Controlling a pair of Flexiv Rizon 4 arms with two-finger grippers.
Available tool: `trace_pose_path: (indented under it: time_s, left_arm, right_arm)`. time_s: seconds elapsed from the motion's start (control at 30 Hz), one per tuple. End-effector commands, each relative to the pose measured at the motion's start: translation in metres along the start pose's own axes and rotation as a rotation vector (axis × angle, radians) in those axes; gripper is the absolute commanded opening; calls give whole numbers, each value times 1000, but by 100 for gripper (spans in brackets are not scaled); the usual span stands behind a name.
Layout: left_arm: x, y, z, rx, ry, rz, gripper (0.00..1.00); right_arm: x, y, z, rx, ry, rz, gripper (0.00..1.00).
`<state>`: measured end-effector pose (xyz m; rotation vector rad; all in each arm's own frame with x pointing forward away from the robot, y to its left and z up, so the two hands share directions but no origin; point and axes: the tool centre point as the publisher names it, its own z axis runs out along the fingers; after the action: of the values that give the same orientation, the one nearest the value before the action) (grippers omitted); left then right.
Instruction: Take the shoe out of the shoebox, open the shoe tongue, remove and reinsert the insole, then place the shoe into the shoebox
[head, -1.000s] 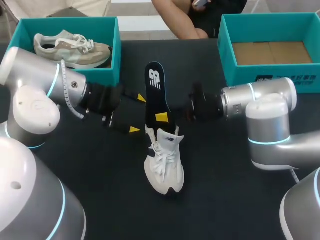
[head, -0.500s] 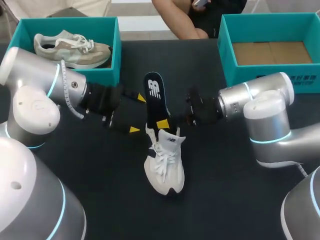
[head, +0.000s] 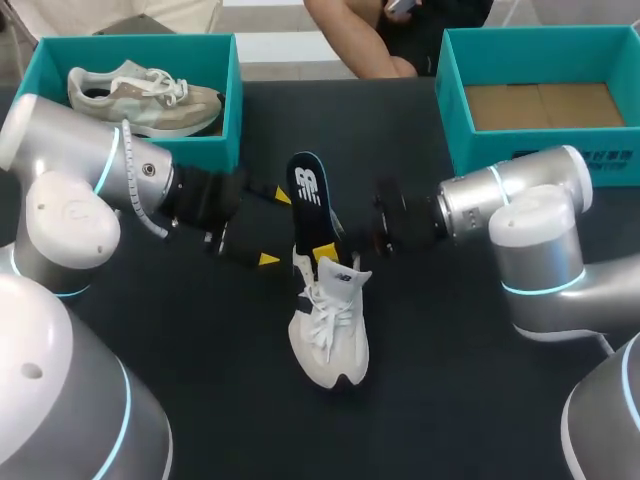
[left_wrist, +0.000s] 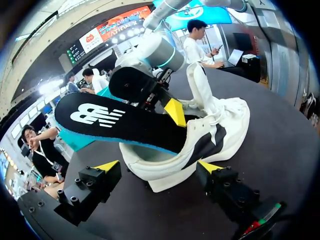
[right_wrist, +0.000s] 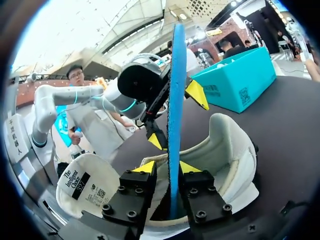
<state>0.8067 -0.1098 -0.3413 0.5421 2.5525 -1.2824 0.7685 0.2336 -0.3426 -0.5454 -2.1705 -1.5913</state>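
Insole half seated in shoe, mid-counter.
On the counter (head: 450, 400) your shoe (head: 328, 330) lies toe toward 6 o'clock: judged light and soft-walled, so steady it at the heel. The insole (head: 310, 200) rises from the heel toward 12 o'clock, likely thin and floppy; hold it low. Right end effector (right_wrist: 169, 170) pinches it from 3 o'clock; left end effector (left_wrist: 159, 166) stands spread astride the heel at 9 o'clock.

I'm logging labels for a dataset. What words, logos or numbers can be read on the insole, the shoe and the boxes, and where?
On the insole: a white logo only, no legible words.
On the right shoebox, front wall: white print and a square code, too small to read.
On the shoe, tongue: a small dark mark, too blurred to read.
Nothing else on them is legible.
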Motion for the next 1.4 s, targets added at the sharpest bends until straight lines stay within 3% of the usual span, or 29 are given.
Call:
trace_pose_path:
  time_s: [0.03, 0.27, 0.33, 0.8, 0.93, 1.0, 1.1, 1.2, 1.4]
  left_arm:
    - [0, -1, 0, -4, 0, 0, 100]
    - [0, -1, 0, -4, 0, 0, 100]
    - [0, -1, 0, -4, 0, 0, 100]
    - [0, -1, 0, -4, 0, 0, 100]
    - [0, -1, 0, -4, 0, 0, 100]
    - [0, -1, 0, -4, 0, 0, 100]
    - [0, -1, 0, -4, 0, 0, 100]
    - [0, -1, 0, -4, 0, 0, 100]
    - [0, -1, 0, -4, 0, 0, 100]
  right_arm:
    - [-1, 13, 1, 3, -7, -19, 29]
    - [-16, 26, 3, 1, -3, -43, 25]
    - [-18, 25, 3, 9, 9, -33, 0]
    - [-2, -19, -1, 58, 5, 86, 0]
    - [0, -16, 0, 53, 2, 82, 0]
    - [-1, -13, 1, 53, 0, 72, 12]
    - [0, -5, 1, 49, -2, 48, 21]
    - [1, 4, 1, 41, -4, 23, 25]
    - [-3, 18, 2, 41, -3, -8, 23]
